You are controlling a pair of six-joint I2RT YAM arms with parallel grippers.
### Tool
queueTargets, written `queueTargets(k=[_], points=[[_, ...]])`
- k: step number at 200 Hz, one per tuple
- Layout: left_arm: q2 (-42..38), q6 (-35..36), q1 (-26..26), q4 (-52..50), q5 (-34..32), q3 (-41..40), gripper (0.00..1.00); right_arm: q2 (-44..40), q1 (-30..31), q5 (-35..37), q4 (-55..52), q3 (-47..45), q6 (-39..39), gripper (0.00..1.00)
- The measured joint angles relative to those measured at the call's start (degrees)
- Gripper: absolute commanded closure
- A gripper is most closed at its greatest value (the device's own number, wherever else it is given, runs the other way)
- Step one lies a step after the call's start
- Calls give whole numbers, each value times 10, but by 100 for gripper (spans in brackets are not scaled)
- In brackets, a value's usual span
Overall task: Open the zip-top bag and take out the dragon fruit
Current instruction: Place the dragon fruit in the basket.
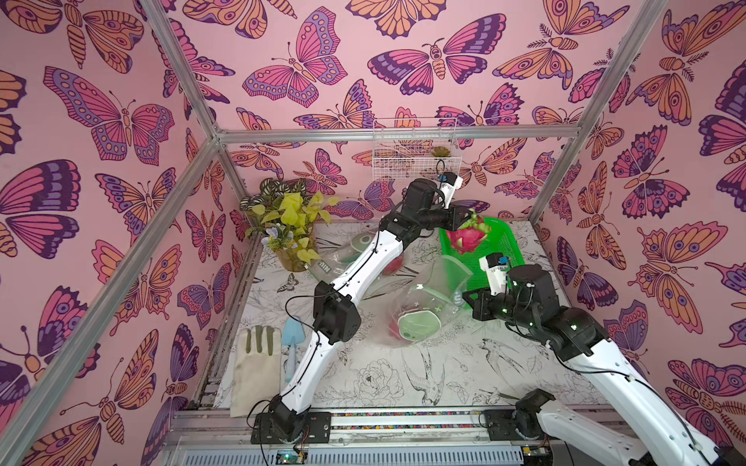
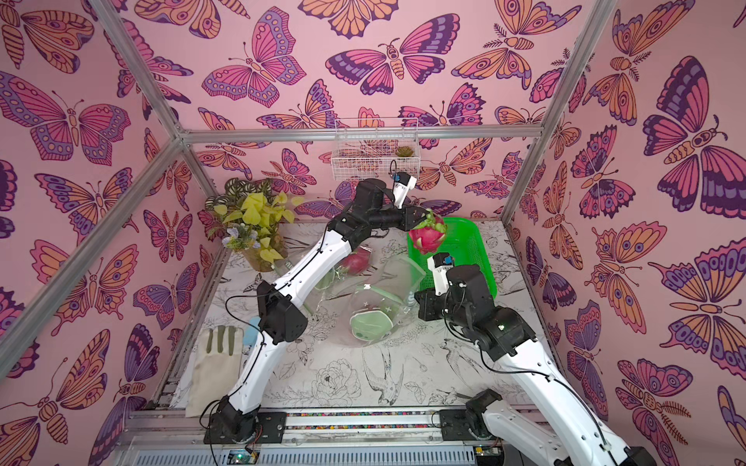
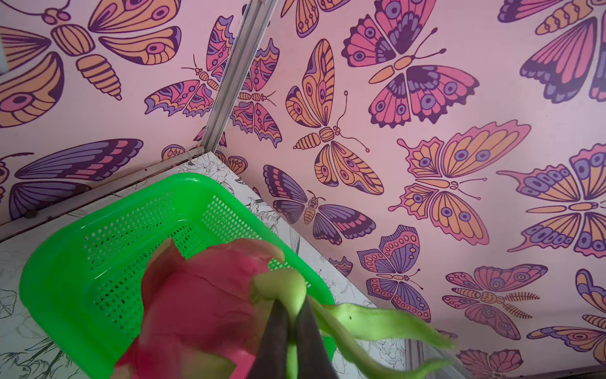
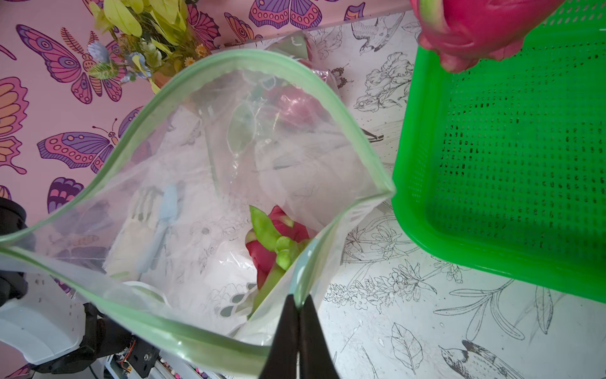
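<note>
My left gripper (image 3: 290, 303) is shut on a green scale of a magenta dragon fruit (image 3: 203, 305). The fruit (image 1: 468, 236) hangs above the back left corner of the green basket (image 1: 504, 250) in both top views. The clear zip-top bag (image 4: 229, 157) with a green zipper rim stands with its mouth wide open. My right gripper (image 4: 297, 302) is shut on one side of that rim. A second dragon fruit (image 4: 272, 242) lies deep inside this bag. Farther back, under the left arm, another clear bag (image 1: 347, 254) holds a redder dragon fruit (image 2: 355, 260).
A potted plant (image 1: 288, 226) with yellow-green leaves stands at the back left. A white glove (image 1: 258, 363) and a blue trowel (image 1: 290, 339) lie at the front left. A white wire basket (image 1: 415, 149) hangs on the back wall. The green basket (image 4: 492, 164) holds nothing.
</note>
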Motion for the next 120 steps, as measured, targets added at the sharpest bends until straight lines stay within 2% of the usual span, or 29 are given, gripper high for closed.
queueTargets(k=[120], points=[[127, -48, 1, 83, 8, 1, 100, -26, -13, 2, -9, -38, 0, 100]])
